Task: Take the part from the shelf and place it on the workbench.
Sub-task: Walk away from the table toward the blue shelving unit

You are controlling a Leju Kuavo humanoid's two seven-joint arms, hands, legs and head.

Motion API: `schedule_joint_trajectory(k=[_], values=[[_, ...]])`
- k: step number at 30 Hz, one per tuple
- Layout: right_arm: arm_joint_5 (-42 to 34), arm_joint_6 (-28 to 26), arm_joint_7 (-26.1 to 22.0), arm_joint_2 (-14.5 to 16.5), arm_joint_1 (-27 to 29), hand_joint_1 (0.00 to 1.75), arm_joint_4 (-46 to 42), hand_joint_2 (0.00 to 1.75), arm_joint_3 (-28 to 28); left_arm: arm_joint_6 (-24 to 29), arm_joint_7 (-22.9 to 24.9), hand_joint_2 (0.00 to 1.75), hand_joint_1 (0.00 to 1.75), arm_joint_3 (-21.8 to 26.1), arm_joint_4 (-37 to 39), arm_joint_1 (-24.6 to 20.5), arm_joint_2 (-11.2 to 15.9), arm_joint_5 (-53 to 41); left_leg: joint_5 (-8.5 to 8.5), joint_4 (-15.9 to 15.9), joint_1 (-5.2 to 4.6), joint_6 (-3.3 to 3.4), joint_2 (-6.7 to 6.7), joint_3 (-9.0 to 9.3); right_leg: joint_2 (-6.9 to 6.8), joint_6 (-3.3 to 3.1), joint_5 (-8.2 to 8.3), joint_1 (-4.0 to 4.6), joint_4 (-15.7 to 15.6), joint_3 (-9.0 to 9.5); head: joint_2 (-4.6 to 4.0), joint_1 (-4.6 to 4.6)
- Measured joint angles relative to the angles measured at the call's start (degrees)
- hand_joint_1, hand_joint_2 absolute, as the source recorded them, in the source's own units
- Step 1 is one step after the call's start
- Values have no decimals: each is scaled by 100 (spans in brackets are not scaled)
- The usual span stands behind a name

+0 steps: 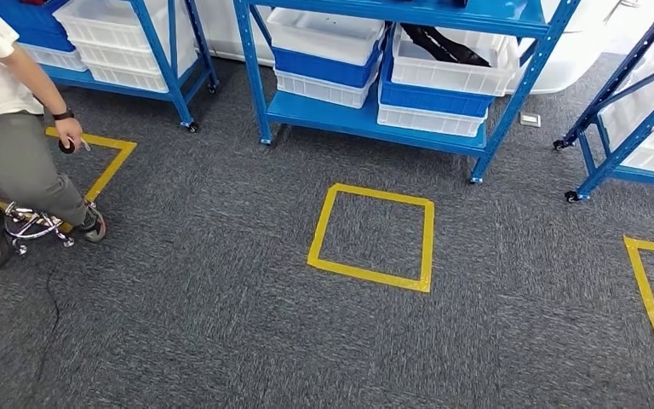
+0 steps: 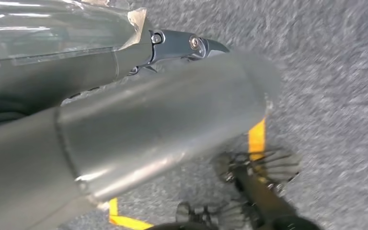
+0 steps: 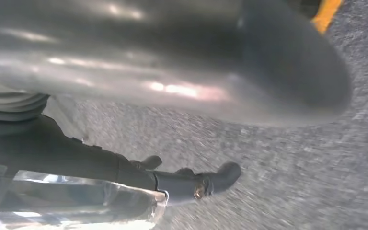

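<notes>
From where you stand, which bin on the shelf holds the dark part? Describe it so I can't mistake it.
Look at the blue shelf straight ahead, beyond the yellow floor square. On its lower level, right side, the white bin tops a blue bin. It alone shows a black part inside.

Seated person [image 1: 4, 128] on wheeled stool [image 1: 25, 226], yellow tape square [image 1: 373, 237] on grey carpet [image 1: 221, 324]

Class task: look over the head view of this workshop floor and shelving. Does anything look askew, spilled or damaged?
Nothing stands out: white and blue plastic bins sit stacked on the blue metal shelf, yellow tape square intact.
</notes>
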Motion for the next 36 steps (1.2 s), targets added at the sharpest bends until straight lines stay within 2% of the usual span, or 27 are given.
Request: schedule_joint_trajectory(k=[2,3,4,5,6,7,8,9,11,12,14,15,17,18,19,20,22,23,24,27,28,30,32,33,34,35,36], values=[[-1,0,5,-7,28,0,0,0,0,9,1,0,0,1,1,8,-11,0,-182,-2,9,-7,-39,202,0,-84,-521,-15,253,-454,0,-2],[-2,0,8,-13,45,0,0,0,0,13,1,0,0,1,1,16,-19,-1,-282,-2,16,-21,-63,324,-1,-90,-731,-28,166,-595,0,-1],[-3,0,9,-18,61,0,0,0,0,14,1,0,0,1,2,23,-26,-1,-382,-1,24,-39,-83,451,-1,-49,-790,-44,-35,-676,0,2],[-4,0,9,-23,76,0,0,0,0,15,1,0,0,1,2,30,-32,-3,-486,-1,30,-63,-96,561,-1,52,-629,-64,-319,-722,0,4],[-3,0,9,-25,94,0,3,0,0,16,1,0,0,2,6,34,-35,-4,-603,10,29,-90,-104,674,-9,181,-220,-79,-630,-740,0,7],[-2,0,7,-24,105,0,5,0,0,20,0,0,0,3,9,36,-34,-6,-715,13,23,-120,-112,767,-30,264,213,-84,-883,-716,0,14],[2,1,5,-25,109,0,8,0,1,24,-1,0,0,4,13,36,-33,-8,-826,7,14,-152,-114,852,-47,281,595,-78,-1053,-656,0,13],[4,1,3,-26,106,0,9,0,1,27,-2,0,0,6,16,31,-30,-8,-900,33,8,-183,-112,950,-59,219,820,-74,-1137,-598,0,10],[9,1,-4,-27,73,0,5,0,3,31,-5,0,0,9,13,-5,-21,-9,-884,243,17,-227,-82,978,-51,20,820,-81,-1174,-430,0,3],[9,0,-7,-29,58,0,4,0,4,32,-8,0,0,10,9,-28,-20,-9,-793,503,27,-251,-46,873,-46,-51,782,-96,-1191,-362,0,-3],[11,1,-10,-39,34,0,2,0,4,34,-12,0,0,12,4,-57,-22,-9,-708,1164,65,-321,34,421,-43,-147,704,-114,-1235,-194,0,-17],[10,2,-10,-48,31,0,2,0,4,36,-13,0,0,12,4,-57,-26,-9,-804,1450,89,-364,64,165,-41,-175,656,-116,-1266,-116,0,-24],[3,2,-10,-56,41,0,2,0,4,40,-13,0,0,14,4,-40,-24,-11,-1296,1713,141,-439,91,-273,-24,-187,538,-129,-1333,73,0,-22],[-1,2,-11,-56,51,0,2,0,4,43,-13,0,0,16,4,-29,-22,-13,-1523,1671,161,-467,99,-422,-14,-174,468,-144,-1357,182,0,-22],[-3,2,-13,-55,61,0,2,0,4,44,-13,0,0,20,4,-19,-22,-16,-1609,1515,179,-489,107,-519,-5,-155,388,-165,-1372,283,0,-24],[-4,2,-15,-52,67,0,2,0,4,45,-13,0,0,23,4,-11,-22,-19,-1469,1257,196,-505,121,-566,-1,-131,299,-187,-1381,385,0,-24],[-9,0,-20,-49,66,0,2,0,4,49,-12,0,0,35,8,3,-22,-20,-634,670,212,-500,192,-558,7,-68,130,-207,-1397,576,0,-32],[-13,-2,-21,-49,62,0,2,0,4,52,-10,0,0,41,9,0,-22,-20,-286,485,206,-479,227,-524,5,-27,52,-191,-1431,662,0,-34],[-20,-7,-22,-53,62,0,1,0,4,57,-10,0,0,45,9,-6,-23,-20,-85,382,195,-442,243,-478,0,25,21,-169,-1466,784,0,-41],[-31,-33,-20,-55,51,0,-1,0,2,68,-12,0,0,46,2,-44,-33,-24,-59,242,180,-285,147,-230,-24,226,143,-111,-1318,928,-1,-30],[-30,-47,-17,-51,39,0,-1,0,2,69,-11,0,0,46,2,-53,-36,-27,-41,210,176,-227,128,-138,-22,245,158,-105,-1091,821,-1,-13],[-30,-69,-11,-35,14,0,0,0,3,69,-8,0,0,46,2,-64,-36,-32,-61,194,151,-138,121,-5,-16,181,-10,-107,-450,418,-1,16],[-31,-78,-5,-14,17,0,0,0,4,69,-7,0,0,48,2,-70,-31,-35,-139,193,104,-80,83,62,-14,103,-379,-89,30,-88,0,22],[-30,-79,-1,-8,31,0,0,0,4,69,-5,0,0,48,2,-70,-31,-40,-183,194,74,-61,56,100,-13,86,-531,-74,69,-266,0,23],[-32,-81,6,-5,47,0,0,0,3,68,-2,0,0,49,2,-68,-31,-50,-229,194,40,-48,32,146,-13,87,-583,-51,-49,-369,0,25],[-34,-82,15,-4,57,0,0,0,3,67,4,0,0,49,2,-65,-33,-62,-273,194,6,-39,14,196,-13,109,-476,-21,-303,-404,0,26],[-35,-83,21,-6,67,0,0,0,2,65,11,0,0,48,2,-61,-38,-79,-316,189,-18,-32,6,227,-11,125,-206,18,-608,-389,0,28]])
